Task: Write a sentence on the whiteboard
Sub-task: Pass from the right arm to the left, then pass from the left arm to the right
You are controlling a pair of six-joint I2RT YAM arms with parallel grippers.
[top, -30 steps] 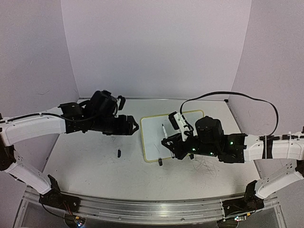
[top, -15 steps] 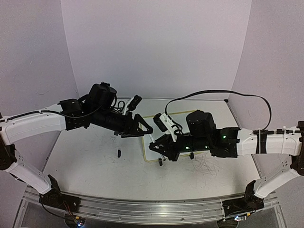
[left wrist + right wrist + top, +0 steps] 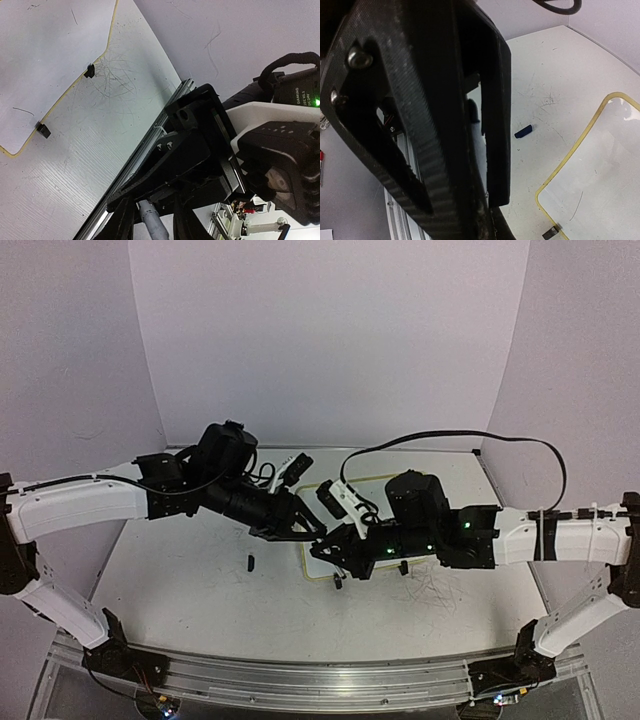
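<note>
- A white desk (image 3: pixel 180 590) marked with grey scribbles (image 3: pixel 430 590) sits inside pale lilac walls, with a metal rail along its near edge.
- Two arms are bolted at the near corners, one on each side, and both reach in toward the middle of the desk.
- One small dark piece (image 3: pixel 250 562), perhaps a cap, lies alone left of centre, apart from everything else.
- The left gripper (image 3: pixel 308 528) and right gripper (image 3: pixel 328 545) meet nose to nose just over the board's near-left corner.
- In the left wrist view, one grey barrel (image 3: pixel 152 222), likely a marker, runs from the right gripper down between the left fingers (image 3: pixel 122 222).
- The left fingers stand narrow on either side of the barrel, but I cannot tell whether they pinch it. The right gripper holds the barrel.
- One whiteboard (image 3: pixel 45 60) lies flat, right of centre toward the far edge, and its two black feet (image 3: pixel 90 71) show on one side.
- No sentence shows on the board, only a couple of stray strokes.
- Risks, as I judge them:
  - With the grippers this close, a small misalignment could knock them together.
  - The barrel could slip or drop if one side lets go before the other holds it firmly.
  - The board rests loose, so a hard or slanted pen press could slide it and smear the line.
</note>
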